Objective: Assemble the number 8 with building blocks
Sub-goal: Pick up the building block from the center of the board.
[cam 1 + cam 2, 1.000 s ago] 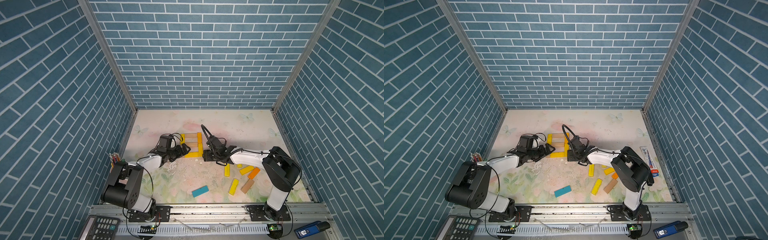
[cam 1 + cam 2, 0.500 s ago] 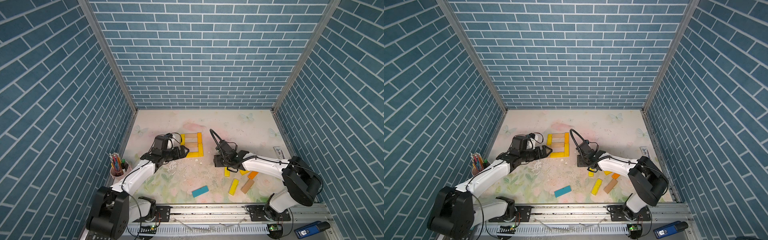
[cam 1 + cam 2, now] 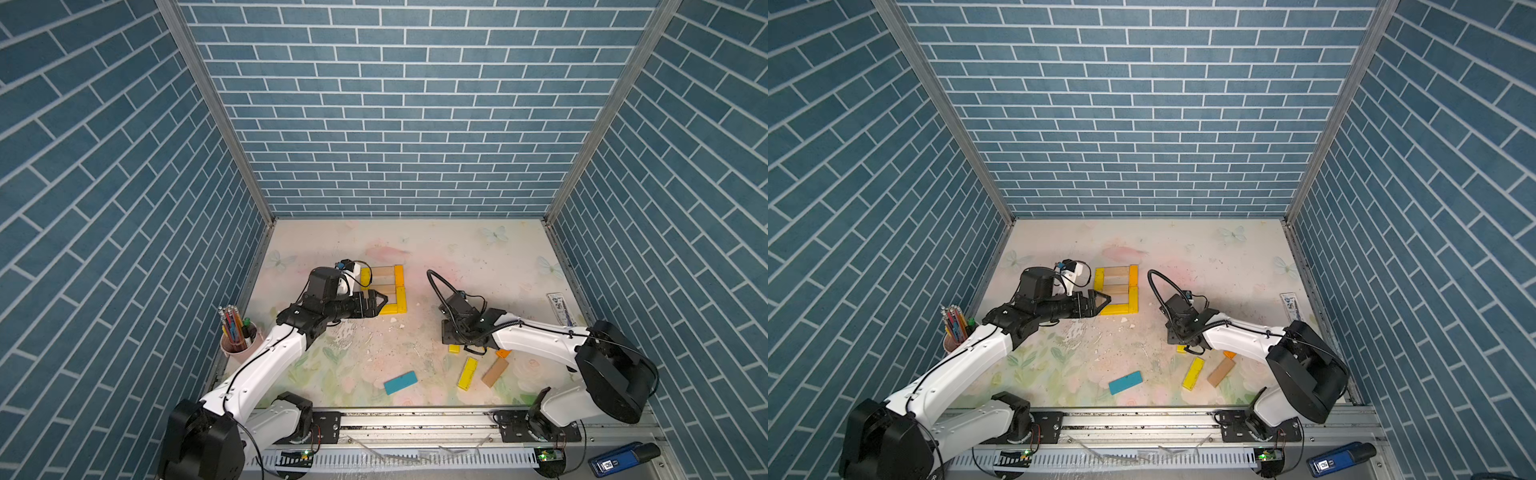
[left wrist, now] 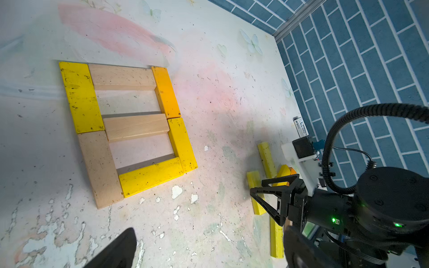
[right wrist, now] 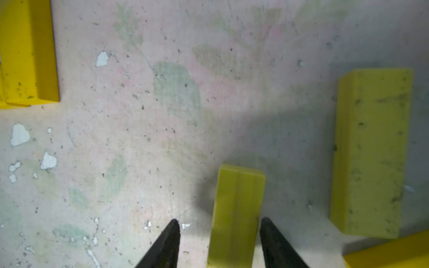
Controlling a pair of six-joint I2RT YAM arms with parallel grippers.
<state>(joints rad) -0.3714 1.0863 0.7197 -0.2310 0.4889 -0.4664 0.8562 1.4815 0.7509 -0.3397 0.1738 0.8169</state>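
Yellow block [image 5: 236,208] sits between right jaws, spread, not pinching yet. Left jaws spread, empty, by the figure [image 4: 135,127]: seven blocks on bench [image 3: 457,257] closing an 8. Spares [image 3: 467,373] lie apart. Judged near complete.

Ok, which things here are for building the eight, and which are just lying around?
For the job:
placed blocks
loose yellow blocks
teal block
tan block
orange block

Lying about:
pencil cup
white packet
blue gadget
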